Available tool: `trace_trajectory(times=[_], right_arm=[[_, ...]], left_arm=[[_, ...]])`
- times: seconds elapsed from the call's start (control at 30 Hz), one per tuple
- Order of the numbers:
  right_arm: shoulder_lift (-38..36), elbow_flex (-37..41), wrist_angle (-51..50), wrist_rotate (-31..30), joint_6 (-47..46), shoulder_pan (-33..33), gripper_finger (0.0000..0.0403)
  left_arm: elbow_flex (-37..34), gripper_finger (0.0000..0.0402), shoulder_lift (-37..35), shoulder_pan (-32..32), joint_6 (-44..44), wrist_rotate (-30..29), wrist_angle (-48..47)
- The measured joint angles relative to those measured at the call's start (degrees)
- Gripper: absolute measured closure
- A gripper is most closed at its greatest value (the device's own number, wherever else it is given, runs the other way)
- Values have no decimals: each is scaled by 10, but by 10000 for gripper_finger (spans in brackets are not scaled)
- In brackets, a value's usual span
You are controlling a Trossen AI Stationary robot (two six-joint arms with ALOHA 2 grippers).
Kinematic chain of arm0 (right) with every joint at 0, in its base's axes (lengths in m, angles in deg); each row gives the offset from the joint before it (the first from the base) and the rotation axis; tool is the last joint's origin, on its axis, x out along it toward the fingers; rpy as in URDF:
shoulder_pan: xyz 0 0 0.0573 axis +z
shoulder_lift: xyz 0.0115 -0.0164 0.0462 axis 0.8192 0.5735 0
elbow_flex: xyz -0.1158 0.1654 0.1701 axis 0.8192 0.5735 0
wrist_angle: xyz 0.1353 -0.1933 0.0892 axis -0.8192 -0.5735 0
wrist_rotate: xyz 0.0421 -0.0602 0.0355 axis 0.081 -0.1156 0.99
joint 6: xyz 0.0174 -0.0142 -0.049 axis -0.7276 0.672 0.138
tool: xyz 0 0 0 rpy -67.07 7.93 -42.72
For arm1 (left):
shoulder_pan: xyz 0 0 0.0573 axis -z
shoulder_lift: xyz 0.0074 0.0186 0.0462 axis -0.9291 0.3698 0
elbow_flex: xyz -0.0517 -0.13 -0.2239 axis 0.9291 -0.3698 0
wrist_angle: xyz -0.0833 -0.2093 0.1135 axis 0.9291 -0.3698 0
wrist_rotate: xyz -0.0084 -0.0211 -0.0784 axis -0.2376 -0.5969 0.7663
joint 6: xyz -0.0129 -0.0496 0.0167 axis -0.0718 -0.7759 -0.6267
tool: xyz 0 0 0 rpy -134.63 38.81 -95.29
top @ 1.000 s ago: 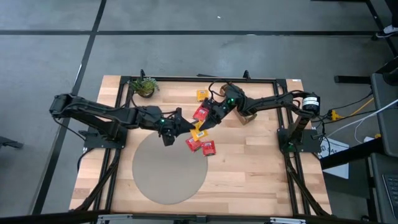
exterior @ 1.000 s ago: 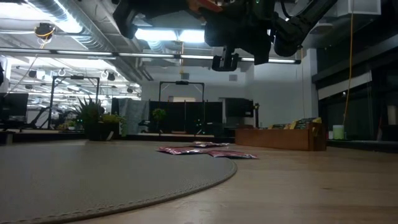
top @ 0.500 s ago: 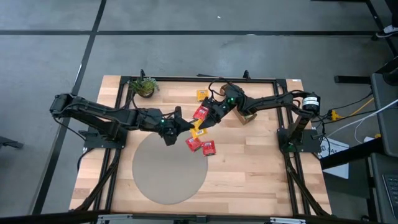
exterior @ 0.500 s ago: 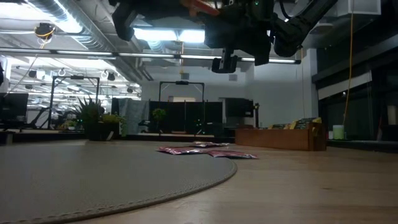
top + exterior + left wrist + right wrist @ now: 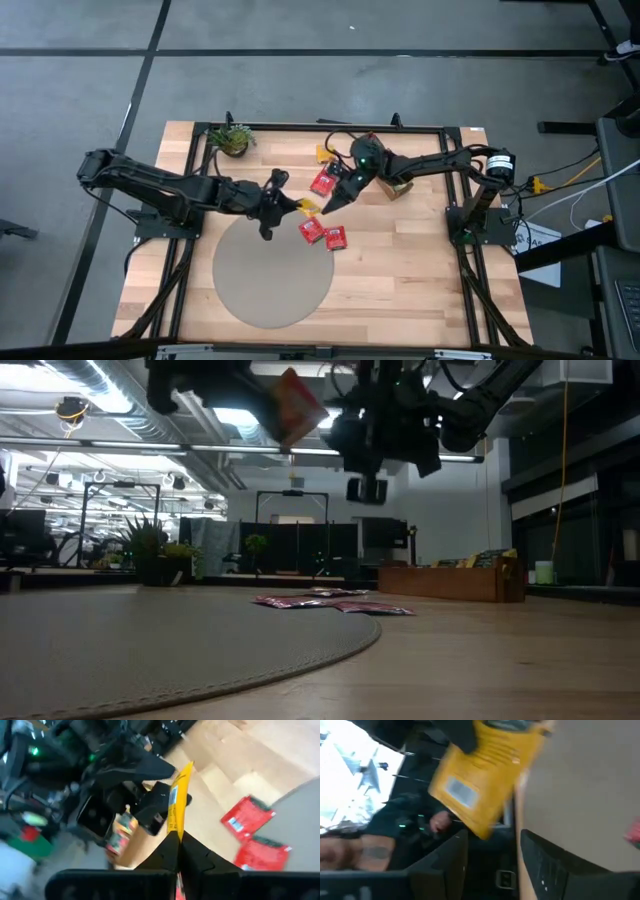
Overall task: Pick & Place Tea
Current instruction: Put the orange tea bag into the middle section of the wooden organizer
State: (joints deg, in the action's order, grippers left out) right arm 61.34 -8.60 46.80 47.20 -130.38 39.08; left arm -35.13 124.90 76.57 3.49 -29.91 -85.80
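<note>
Yellow-orange sachet (image 5: 175,807) (flat, edge-on) in left gripper (image 5: 175,842).

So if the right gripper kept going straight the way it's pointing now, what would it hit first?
Most likely the yellow sachet that the left gripper holds pinched. The right gripper, jaws open, points toward it from close by. The two grippers seem level in the low view, though depth is hard to judge.
</note>
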Motion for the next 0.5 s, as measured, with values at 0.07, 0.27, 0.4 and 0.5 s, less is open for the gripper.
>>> trace_trajectory(times=[0.07, 0.27, 0.4, 0.5], right_arm=[[0, 0, -53, -14, 46, 0, 219], [0, 0, -150, -105, 180, 1, 218], [-1, 0, -148, -176, 241, 6, 218], [-2, 0, -147, -220, 277, 11, 218]], left_arm=[[0, 399, -10, -3, -59, 4, -27], [0, 399, -24, -61, -280, 118, -95], [0, 399, -18, -132, -420, 260, -132], [0, 399, -2, -188, -507, 379, -158]])
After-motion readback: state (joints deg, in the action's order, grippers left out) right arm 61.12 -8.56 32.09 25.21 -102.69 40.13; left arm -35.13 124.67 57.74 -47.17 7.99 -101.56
